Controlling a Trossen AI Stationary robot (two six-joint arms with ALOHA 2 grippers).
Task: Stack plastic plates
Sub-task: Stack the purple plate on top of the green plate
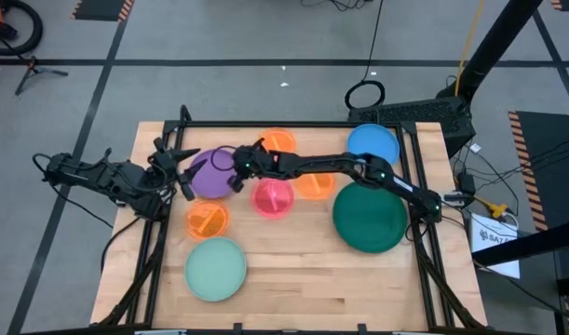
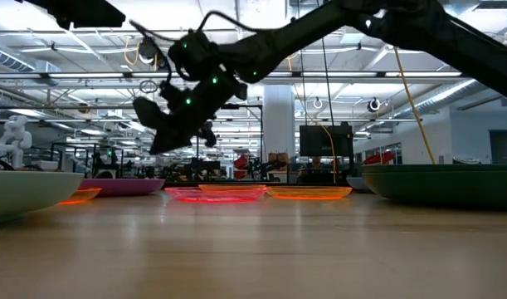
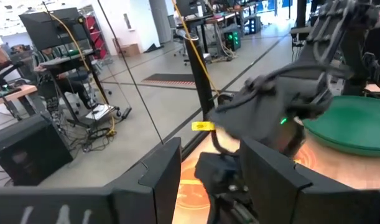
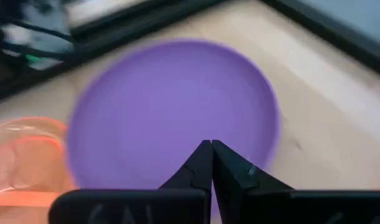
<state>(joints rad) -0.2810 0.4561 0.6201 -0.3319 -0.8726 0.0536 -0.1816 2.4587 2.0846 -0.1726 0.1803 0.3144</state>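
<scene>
Wooden worktop [image 1: 293,270] inside a black frame carries the plates, spread out singly; judging by that, little stacking is done, unless the big green one hides a second.

Left to right: the left claw [image 1: 184,177] waits at the worktop's left edge, its fingers spread with nothing between them. The purple plate [image 1: 209,173] lies just beside it and directly under the right claw [image 1: 239,166], whose tips are pressed together and empty in its own wrist view, hovering above the plate. Nearer the front from that claw sit an orange plate [image 1: 208,220] and the mint plate [image 1: 216,268]. Beyond its wrist come the pink plate [image 1: 273,197], two more orange plates [image 1: 314,184] and [image 1: 278,141], then the dark green plate [image 1: 369,219] and the blue plate [image 1: 372,143].

Off the worktop's right side a white label [image 1: 496,234] bears letters I cannot read for sure.
</scene>
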